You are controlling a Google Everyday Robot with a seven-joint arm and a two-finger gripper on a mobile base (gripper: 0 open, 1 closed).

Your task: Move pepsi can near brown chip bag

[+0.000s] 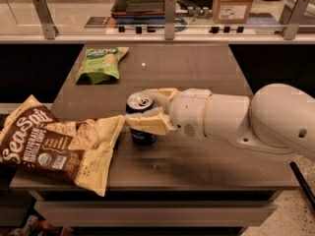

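I'm starting wide: the table (206,68) is a flat, dark, matte slab running under the gripper, smooth enough that a can would slide on it. My arm (236,117) comes in behind the gripper, all rounded white plastic shells.

Just beyond the fingertips lies the brown chip bag (49,141), large and crinkled, with a dark front and pale tan edges. It is soft, puffy film, and I judge it will buckle if I nudge it. Its near corner sits close to the gripper, though I can't tell whether it touches.

The green bag (101,63) is smaller and just as crumpled. It sits well apart, past the gripper toward the far edge.

Now the pepsi can (142,135): it stands upright between the fingers, its base looks to be on the table, and its silver top shows above them. It's a thin metal cylinder with a glossy, slippery wall. I judge it light and easy to dent, so I want a moderate squeeze across the mid-body, never the rim.

The gripper (141,109) has its two pale, flat fingers (147,124) opening on opposite sides of the can, at about mid-height.
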